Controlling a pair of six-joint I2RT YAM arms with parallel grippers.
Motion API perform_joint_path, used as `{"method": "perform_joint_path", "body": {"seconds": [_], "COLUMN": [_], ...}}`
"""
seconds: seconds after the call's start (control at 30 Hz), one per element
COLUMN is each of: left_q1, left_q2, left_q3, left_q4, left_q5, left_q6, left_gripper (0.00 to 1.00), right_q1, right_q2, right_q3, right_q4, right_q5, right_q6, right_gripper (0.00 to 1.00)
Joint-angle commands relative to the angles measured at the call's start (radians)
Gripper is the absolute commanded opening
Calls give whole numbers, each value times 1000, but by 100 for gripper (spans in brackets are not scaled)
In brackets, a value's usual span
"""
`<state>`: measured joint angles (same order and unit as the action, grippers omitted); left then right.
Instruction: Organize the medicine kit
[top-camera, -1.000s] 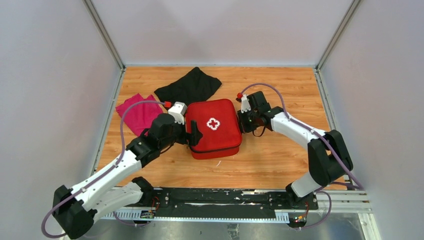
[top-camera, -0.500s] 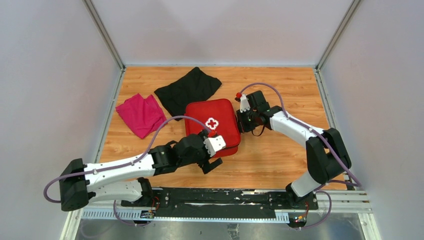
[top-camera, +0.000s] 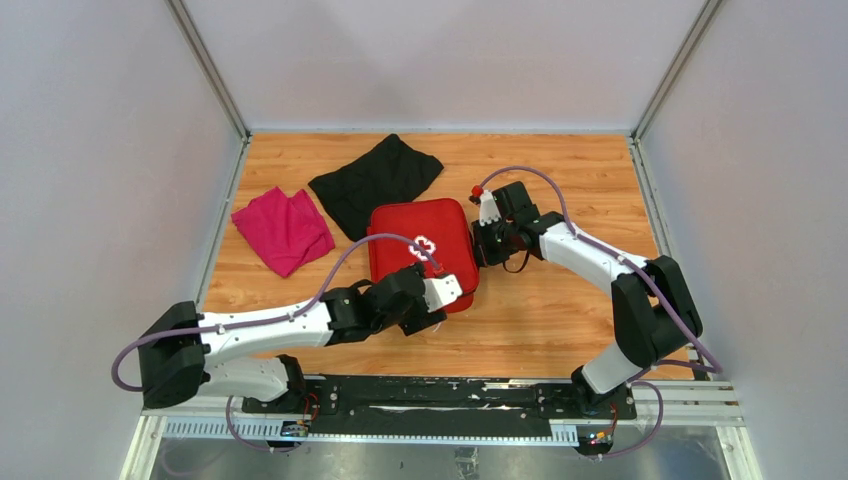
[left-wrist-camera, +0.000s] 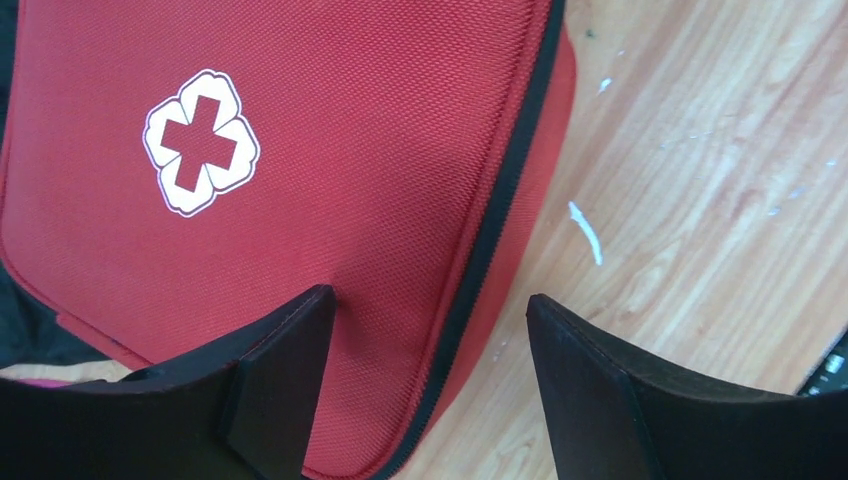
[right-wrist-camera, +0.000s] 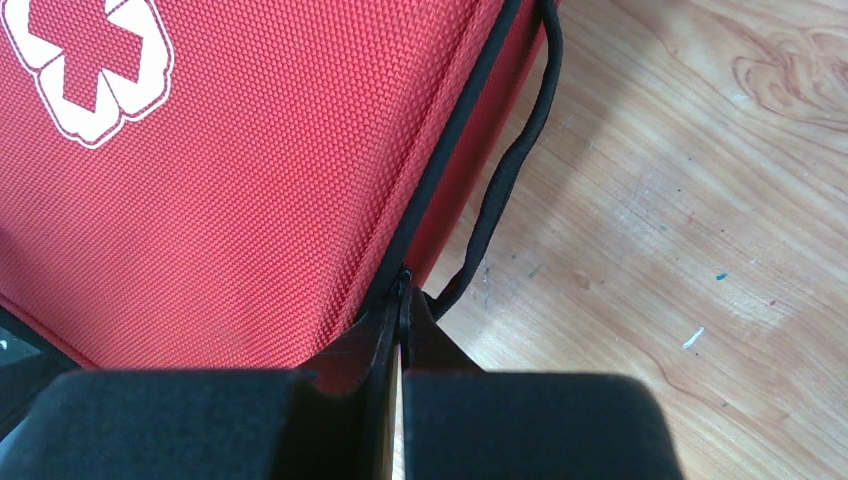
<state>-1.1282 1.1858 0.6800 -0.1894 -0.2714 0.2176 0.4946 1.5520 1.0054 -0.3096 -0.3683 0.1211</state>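
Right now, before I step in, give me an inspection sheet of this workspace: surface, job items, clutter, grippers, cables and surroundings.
Surface: wooden table, small white flecks beside the case.
Job's things: medicine kit, red, lying flat with the white cross up, zipped where visible.
Clutter: black cloth against the kit's far-left corner; magenta cloth further left, apart from the kit.
Grippers: left gripper open, fingers straddling the kit's near-right edge; right gripper shut, tips pinched at the zip line on the kit's right side.
Cables: purple cable arcs over the kit to the left wrist; a second purple cable loops over the right wrist; black strap hangs beside the kit.
Surroundings: grey walls; black rail at the near edge.
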Motion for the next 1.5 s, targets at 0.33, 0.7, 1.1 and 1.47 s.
{"method": "perform_joint_path", "body": {"seconds": [0.33,0.7,1.1,1.47], "left_q1": [-5,-5,-5,-5], "left_q2": [158,166,182,206], "left_q3": [85,67,73,94], "left_q4": [-27,-1,16,26], "left_q5": [-190,-154,-146,-127], "left_q6": [-115,-158,-165,-170], "left_gripper": [56,44,43,43], "right_q1": [5,6,44,149], "right_q2": [-76,-233,-444,-521], "right_q3": [-96,-217,-314,-404], "right_q4": [-67,-158,-215,-141], "right_q5": [-28,-42,-140,-141], "right_q6": [-5,15,108,212], "right_gripper": [0,0,0,0]}}
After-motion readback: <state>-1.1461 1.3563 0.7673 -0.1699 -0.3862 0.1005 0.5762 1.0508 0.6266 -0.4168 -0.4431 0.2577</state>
